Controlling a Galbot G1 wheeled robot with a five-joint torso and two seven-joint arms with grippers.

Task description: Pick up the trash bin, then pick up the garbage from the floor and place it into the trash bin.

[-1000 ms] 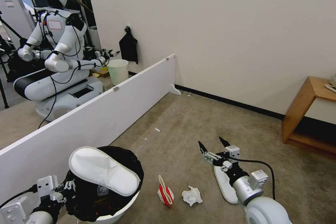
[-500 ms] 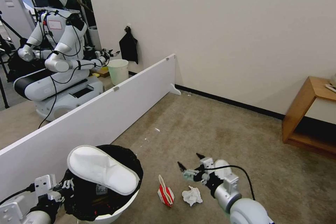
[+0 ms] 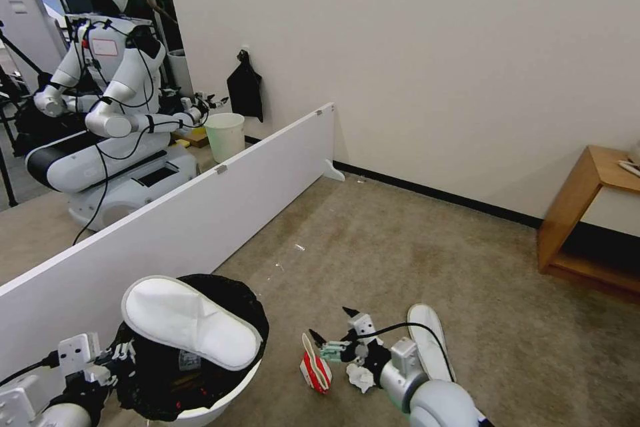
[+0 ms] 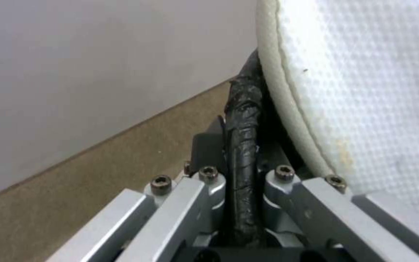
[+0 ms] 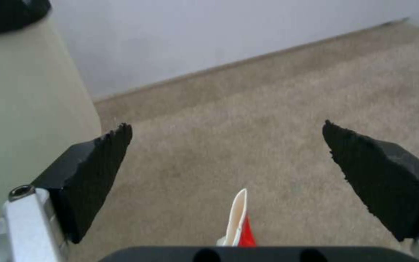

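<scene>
Trash bin sits low on the robot's left, a white slipper across its black-lined rim, which the left gripper clamps. Right gripper hovers, jaws apart, above the crushed cup; tissue and second slipper lie beside on carpet.

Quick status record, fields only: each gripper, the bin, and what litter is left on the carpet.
left gripper: shut on the black-bagged rim of the trash bin
right gripper: open, low over the carpet, above the crushed red-white cup
in bin: one white slipper lying across the opening
on carpet: cup, crumpled white tissue, second white slipper
tissue: partly hidden by the right arm
</scene>
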